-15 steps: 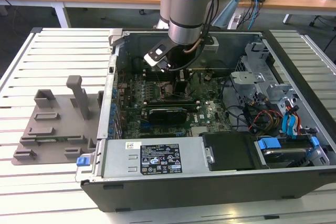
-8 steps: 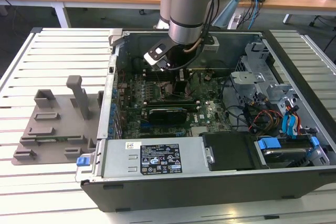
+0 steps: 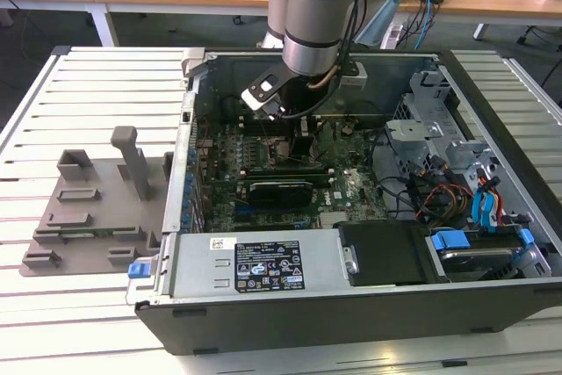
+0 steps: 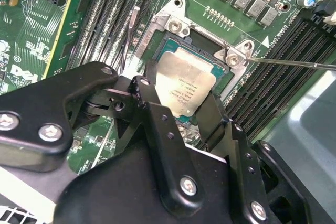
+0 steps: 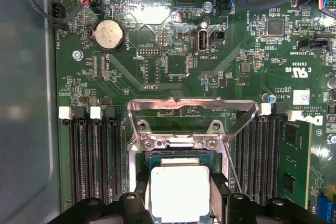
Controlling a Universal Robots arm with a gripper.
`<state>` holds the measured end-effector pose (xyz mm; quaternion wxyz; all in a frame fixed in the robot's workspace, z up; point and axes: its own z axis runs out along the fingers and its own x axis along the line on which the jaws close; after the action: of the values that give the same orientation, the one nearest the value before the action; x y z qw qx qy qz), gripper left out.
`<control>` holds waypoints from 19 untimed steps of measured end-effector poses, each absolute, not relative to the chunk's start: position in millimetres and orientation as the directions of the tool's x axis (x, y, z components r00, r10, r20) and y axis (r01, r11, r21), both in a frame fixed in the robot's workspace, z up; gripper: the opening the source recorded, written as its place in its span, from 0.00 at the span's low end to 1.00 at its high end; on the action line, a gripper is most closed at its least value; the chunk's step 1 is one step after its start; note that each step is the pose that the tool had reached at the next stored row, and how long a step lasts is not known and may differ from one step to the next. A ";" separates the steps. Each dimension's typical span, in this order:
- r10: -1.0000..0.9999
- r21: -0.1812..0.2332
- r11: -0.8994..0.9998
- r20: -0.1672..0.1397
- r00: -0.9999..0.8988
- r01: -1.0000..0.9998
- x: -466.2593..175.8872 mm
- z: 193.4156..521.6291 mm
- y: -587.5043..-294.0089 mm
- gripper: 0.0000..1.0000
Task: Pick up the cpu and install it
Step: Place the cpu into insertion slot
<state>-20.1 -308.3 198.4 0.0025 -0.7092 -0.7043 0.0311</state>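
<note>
Second wrist view: cpu (image 4: pixel 191 82) sits between fingers of gripper (image 4: pixel 181 94), above centre of socket (image 4: pixel 176 24)
Grip: about half open, clamped on cpu's opposite edges

Small print on cpu (image 4: pixel 188 88), motherboard (image 5: pixel 236 93)

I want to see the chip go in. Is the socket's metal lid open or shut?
Open: in the first wrist view the metal lid is flipped back, leaving the cpu uncovered.
</note>
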 end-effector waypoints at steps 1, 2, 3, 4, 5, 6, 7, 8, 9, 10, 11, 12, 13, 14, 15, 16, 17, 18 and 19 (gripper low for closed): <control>0.999 -0.047 -0.008 -0.040 0.006 0.999 -20.1 198.4 -308.3 0.54; 0.999 -0.047 -0.008 -0.041 0.006 0.999 -20.1 198.4 -308.3 0.54; 0.999 -0.047 -0.008 -0.040 0.006 0.999 -20.1 198.3 -308.3 0.54; 0.999 -0.047 -0.008 -0.040 0.006 0.999 -20.0 198.3 -308.2 0.55; 0.999 -0.047 -0.008 -0.040 0.006 0.999 -20.0 198.3 -308.2 0.55; 0.999 -0.047 -0.008 -0.040 0.006 0.999 -20.0 198.3 -308.2 0.55; 0.999 -0.047 -0.008 -0.040 0.006 0.999 -20.0 198.3 -308.3 0.62; 0.999 -0.047 -0.008 -0.041 0.006 0.999 -20.1 198.4 -308.3 0.62; 0.999 -0.048 -0.008 -0.041 0.007 0.999 -20.1 200.1 -308.3 0.62; 0.999 -0.047 -0.008 -0.041 0.007 0.999 -20.1 204.0 -308.3 0.62; 0.999 -0.047 -0.008 -0.041 0.007 0.999 -20.1 208.6 -308.3 0.62; 0.999 -0.047 -0.008 -0.040 0.006 0.999 -20.1 214.6 -308.1 0.62; 0.999 -0.047 -0.008 -0.041 0.006 0.999 -20.1 219.7 -307.4 0.60; 0.999 -0.047 -0.008 -0.040 0.006 0.999 -20.0 223.9 -307.0 0.53; 0.999 -0.047 -0.008 -0.040 0.007 0.999 -20.1 227.6 -306.8 0.47; 0.999 -0.047 -0.008 -0.040 0.006 0.999 -20.0 230.6 -306.6 0.41; 0.999 -0.047 -0.008 -0.040 0.007 0.999 -20.1 234.8 -306.4 0.35; 0.999 -0.047 -0.008 -0.040 0.007 0.999 -20.1 237.6 -306.1 0.29; 0.999 -0.047 -0.008 -0.041 0.006 0.999 -20.0 240.2 -306.0 0.23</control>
<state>-20.0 -306.0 240.2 0.0025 -0.7094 -0.7041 0.0311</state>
